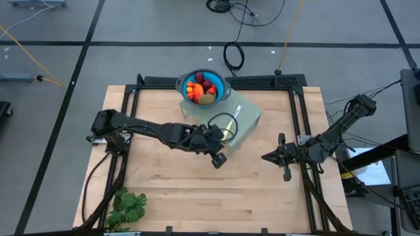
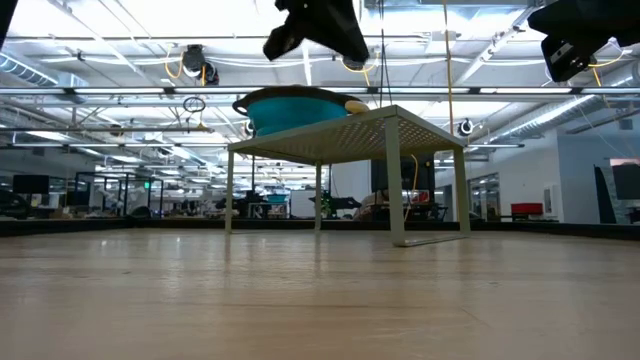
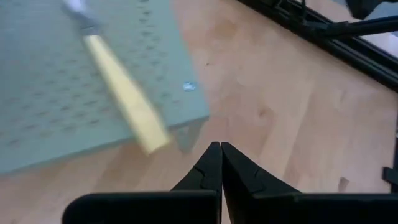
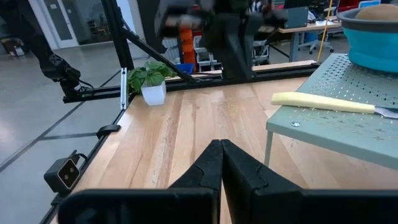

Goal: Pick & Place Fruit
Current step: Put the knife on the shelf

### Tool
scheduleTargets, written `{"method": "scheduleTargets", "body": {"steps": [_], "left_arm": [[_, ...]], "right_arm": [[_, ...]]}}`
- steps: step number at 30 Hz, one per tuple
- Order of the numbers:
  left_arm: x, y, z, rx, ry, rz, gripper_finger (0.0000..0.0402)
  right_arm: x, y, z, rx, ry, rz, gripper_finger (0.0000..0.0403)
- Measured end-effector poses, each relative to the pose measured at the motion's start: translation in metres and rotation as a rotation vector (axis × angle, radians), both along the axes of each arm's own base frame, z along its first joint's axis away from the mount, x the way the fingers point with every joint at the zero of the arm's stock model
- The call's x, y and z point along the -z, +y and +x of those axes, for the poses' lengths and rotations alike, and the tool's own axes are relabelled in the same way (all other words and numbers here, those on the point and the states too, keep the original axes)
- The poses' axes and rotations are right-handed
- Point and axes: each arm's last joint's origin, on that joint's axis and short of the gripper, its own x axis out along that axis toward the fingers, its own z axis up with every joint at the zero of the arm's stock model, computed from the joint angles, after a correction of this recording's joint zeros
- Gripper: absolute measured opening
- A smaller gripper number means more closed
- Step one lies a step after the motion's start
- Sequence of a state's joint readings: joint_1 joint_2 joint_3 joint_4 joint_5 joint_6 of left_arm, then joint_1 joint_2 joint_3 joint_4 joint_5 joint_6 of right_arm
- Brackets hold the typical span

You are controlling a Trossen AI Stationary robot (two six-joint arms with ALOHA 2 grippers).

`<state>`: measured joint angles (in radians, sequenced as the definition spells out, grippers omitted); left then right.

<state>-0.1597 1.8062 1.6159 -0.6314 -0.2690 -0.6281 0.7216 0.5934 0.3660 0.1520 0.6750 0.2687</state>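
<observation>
— Fruit (image 1: 202,89): where, and in what state?

— Start wide. Wooden table (image 1: 197,190), with a grey-green perforated rack (image 1: 248,117) standing toward the far edge. Blue bowl (image 1: 184,81) up on the rack's far corner. Inside it, heaped: dark red balls, orange-red pieces, one olive-brown oval on top. Nothing loose on the wood that can be made out.

— And the arms?

— Left gripper (image 3: 221,146) raised off the table just beside the rack's near corner, jaws pressed together, holding nothing. Right gripper (image 4: 221,143) parked off to the right side, well apart from the rack, jaws likewise together and empty.

— So what to do about the step in hand?

— Probably a transit between picks, or a retreat; hard to call from this alone. Either way, mind the yellow-handled knife (image 3: 127,102) lying on the rack close to the near edge, just ahead of the left fingertips. Rise before travelling sideways, so as not to clip the handle or the rack's corner.

— And if going back for a piece?

— Spread the jaws before descending, not inside the bowl. Come straight down from above, over the rim rather than across it. Take the topmost piece, likely the oval, since round toys roll under a sideways nudge. Close gently, lift vertically, then carry. Ignore the leafy green bunch (image 1: 126,206) at the near left corner.
</observation>
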Motion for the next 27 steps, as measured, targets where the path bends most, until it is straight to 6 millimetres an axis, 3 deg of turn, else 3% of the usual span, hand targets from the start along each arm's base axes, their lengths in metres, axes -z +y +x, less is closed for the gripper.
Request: {"method": "scheduleTargets", "body": {"steps": [20,27], "left_arm": [[0.040,-0.007,0.022,-0.025,0.059,0.050,0.0000],[0.038,0.001,0.022,-0.051,0.055,0.063,0.0000]], "right_arm": [[-0.005,-0.003,-0.005,-0.028,-0.028,0.000,0.0000],[-0.005,-0.004,-0.005,-0.029,-0.030,0.000,0.0000]]}}
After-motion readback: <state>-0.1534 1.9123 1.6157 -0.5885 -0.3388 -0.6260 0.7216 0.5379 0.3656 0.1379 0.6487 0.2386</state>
